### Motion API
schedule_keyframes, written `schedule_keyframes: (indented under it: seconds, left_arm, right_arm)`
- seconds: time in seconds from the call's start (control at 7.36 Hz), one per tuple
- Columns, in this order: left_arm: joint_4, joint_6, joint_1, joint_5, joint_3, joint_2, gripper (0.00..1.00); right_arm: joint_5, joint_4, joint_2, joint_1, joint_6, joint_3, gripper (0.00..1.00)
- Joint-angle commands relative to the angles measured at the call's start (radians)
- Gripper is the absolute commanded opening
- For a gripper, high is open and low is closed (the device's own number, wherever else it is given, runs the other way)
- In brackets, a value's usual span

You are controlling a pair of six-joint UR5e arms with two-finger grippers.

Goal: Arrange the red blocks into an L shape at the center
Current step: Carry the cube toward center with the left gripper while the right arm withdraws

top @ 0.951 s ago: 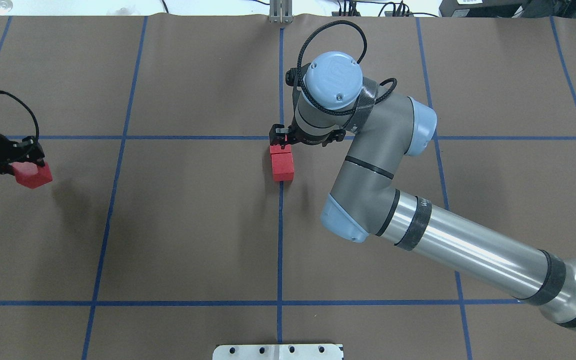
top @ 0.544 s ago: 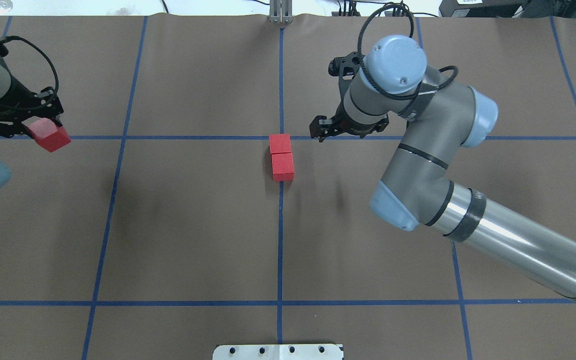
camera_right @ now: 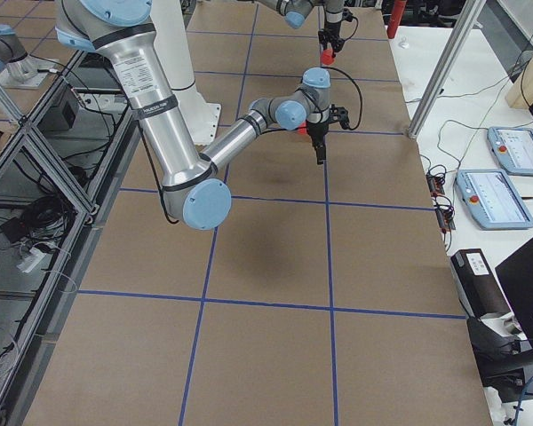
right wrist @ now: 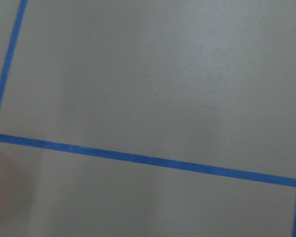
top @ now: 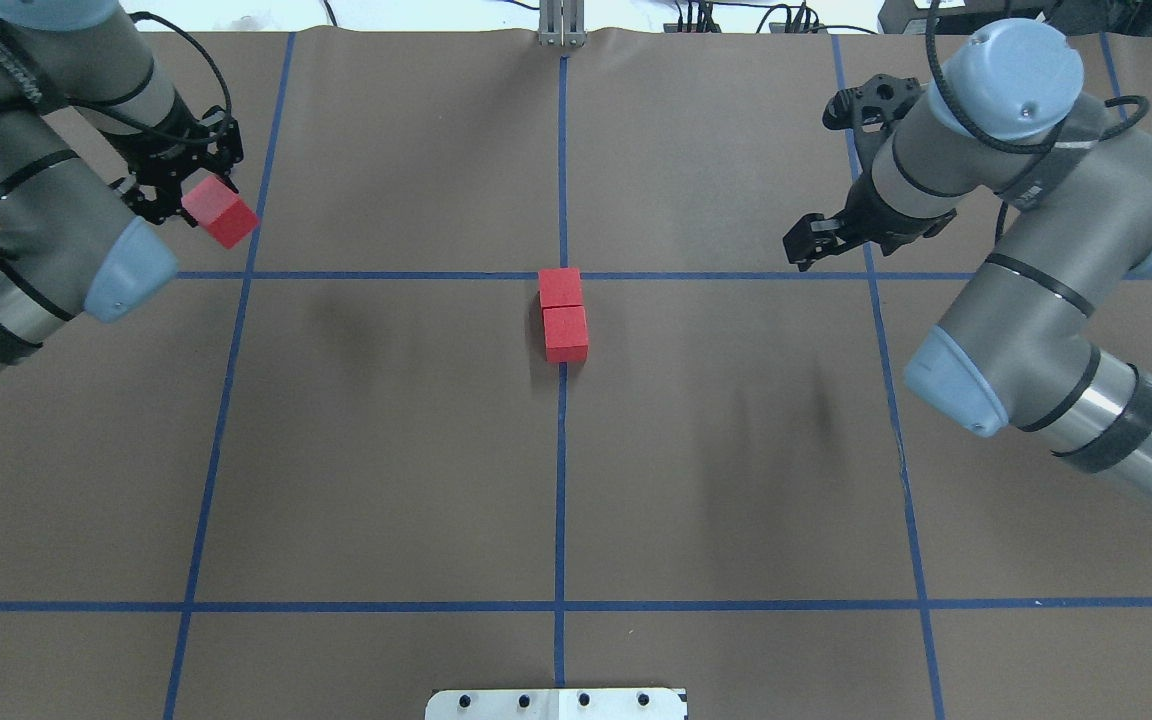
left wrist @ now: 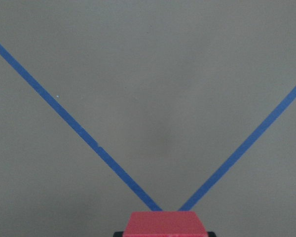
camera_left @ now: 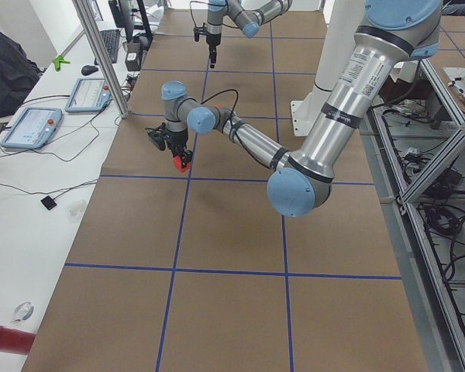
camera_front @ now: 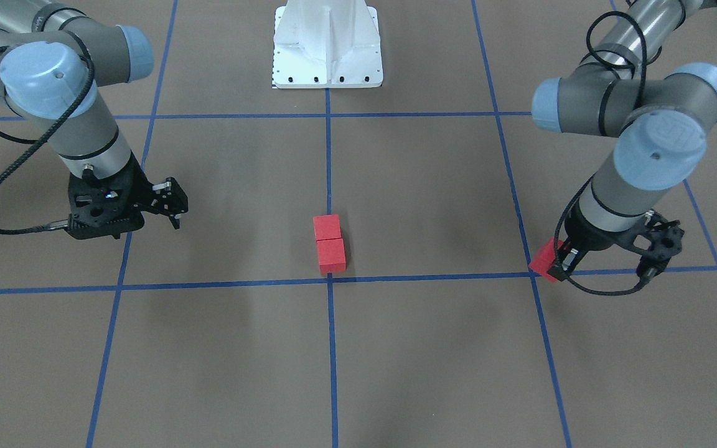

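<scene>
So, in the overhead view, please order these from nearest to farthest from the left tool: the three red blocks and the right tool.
1. Held red block, gripped in the left tool itself, far left.
2. Farther centre block and nearer centre block, touching in the middle: too close to call.
3. Right tool, far right, empty.

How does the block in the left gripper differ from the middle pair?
The held block hangs in the left gripper, off the table; the pair rests on it. The held block is turned diagonal to the tape lines; the pair sits square. All are red cubes.
</scene>
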Motion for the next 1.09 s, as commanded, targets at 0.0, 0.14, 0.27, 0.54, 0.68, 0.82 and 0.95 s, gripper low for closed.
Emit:
schedule_keyframes:
  seconds: [0.0, 0.14, 0.27, 0.54, 0.68, 0.82, 0.95]
  left_arm:
    - [0.069, -0.199, 0.065, 0.007, 0.039, -0.101, 0.0]
    - [0.155, -0.259, 0.11, 0.007, 0.044, -0.163, 0.0]
    - [0.171, -0.369, 0.136, 0.007, 0.054, -0.193, 0.0]
    - [0.174, -0.48, 0.197, 0.008, 0.099, -0.24, 0.0]
    - [0.176, -0.512, 0.216, 0.008, 0.163, -0.282, 0.0]
    - [0.173, -0.561, 0.222, 0.007, 0.254, -0.344, 0.0]
    - [0.165, -0.606, 0.222, 0.005, 0.31, -0.392, 0.0]
  right_arm:
    - [0.053, -0.02, -0.118, 0.08, -0.193, 0.042, 0.99]
    - [0.126, -0.017, -0.156, 0.124, -0.242, 0.046, 0.99]
    - [0.151, -0.014, -0.192, 0.122, -0.242, 0.05, 0.99]
    - [0.141, -0.006, -0.201, 0.12, -0.233, 0.061, 0.99]
    - [0.144, -0.004, -0.204, 0.116, -0.232, 0.064, 0.99]
    - [0.143, 0.012, -0.206, 0.11, -0.239, 0.069, 0.99]
    - [0.141, 0.023, -0.206, 0.11, -0.241, 0.066, 0.99]
